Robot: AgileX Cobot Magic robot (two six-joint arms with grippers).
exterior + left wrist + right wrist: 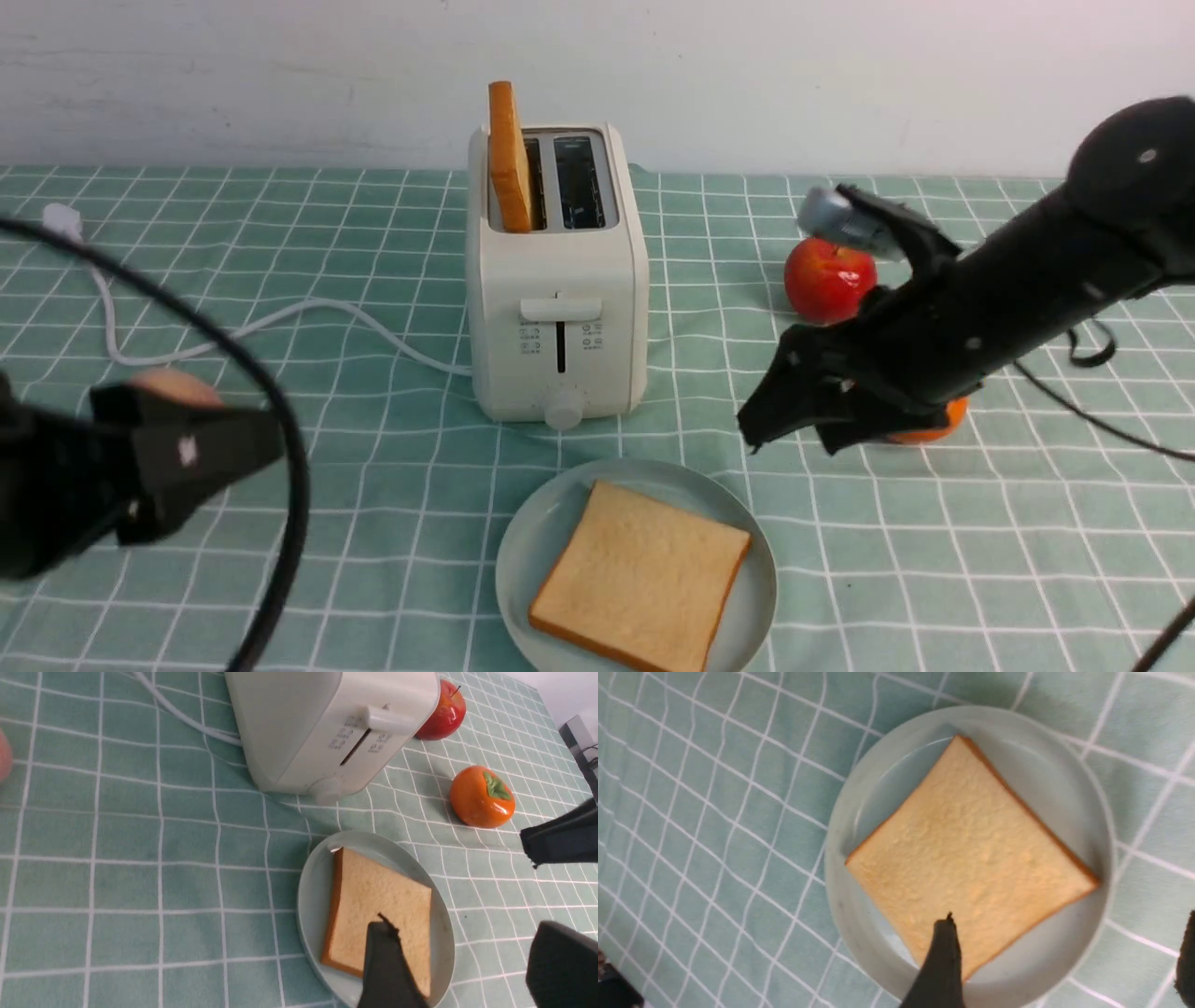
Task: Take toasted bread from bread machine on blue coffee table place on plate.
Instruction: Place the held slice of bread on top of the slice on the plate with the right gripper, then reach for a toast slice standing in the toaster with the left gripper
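Observation:
The cream bread machine (558, 280) stands mid-way back on the blue coffee table (934, 579), seen as teal grid cloth. One slice of toasted bread (509, 159) stands upright in its left slot; the right slot looks empty. A second slice (639, 571) (966, 854) (378, 900) lies flat on the plate (541, 541) (1064, 765) (310, 896) in front. My right gripper (789, 434) (1066, 947) hangs open just right of the plate, holding nothing. My left gripper (201, 467) (467, 938) is open and empty at the near left.
A red apple (826, 275) (444, 714) sits right of the toaster. An orange persimmon (481, 795) lies under my right arm. A peach-coloured fruit (173, 385) peeks out behind my left gripper. The white power cord (280, 322) runs left from the toaster.

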